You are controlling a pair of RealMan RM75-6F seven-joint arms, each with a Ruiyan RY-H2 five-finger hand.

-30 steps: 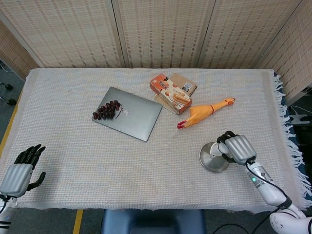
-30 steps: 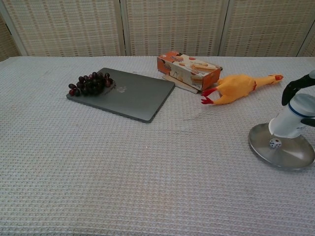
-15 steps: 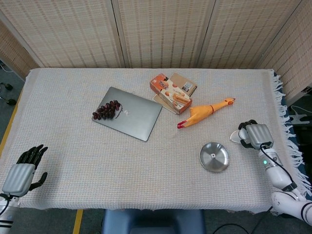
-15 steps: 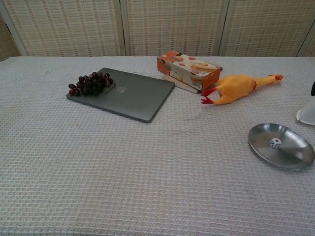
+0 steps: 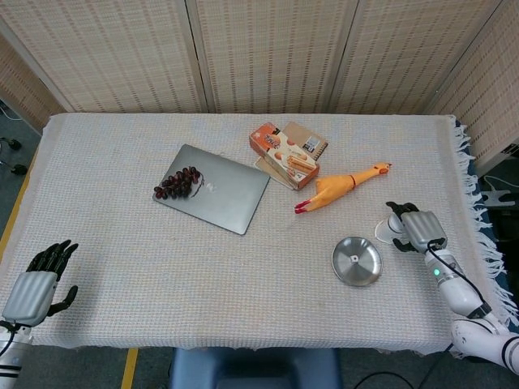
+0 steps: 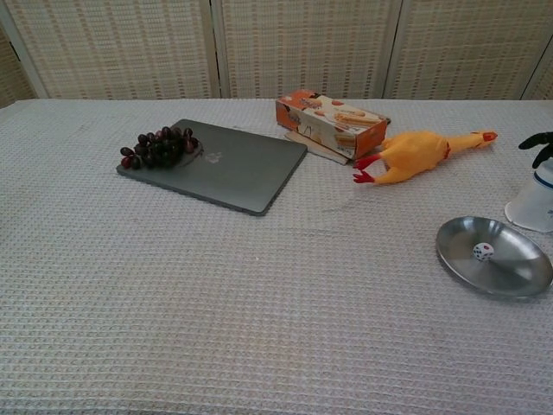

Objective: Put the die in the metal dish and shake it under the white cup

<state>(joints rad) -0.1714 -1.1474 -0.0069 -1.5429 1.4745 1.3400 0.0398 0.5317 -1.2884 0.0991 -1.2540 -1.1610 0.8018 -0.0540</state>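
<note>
white cup [image 6: 530,206] now lifted off metal dish [image 5: 357,261], set on counter beside it | die [image 6: 483,252] uncovered in dish | right hand [image 5: 415,228] fingers still around cup | left hand [image 5: 36,284] idle, fingers apart | shake looks done

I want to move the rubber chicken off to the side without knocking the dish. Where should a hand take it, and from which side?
Probably best around the fat body of the rubber chicken, coming from above: it lies flat on its side, its neck tapers thin, and the metal dish sits apart in front.
</note>
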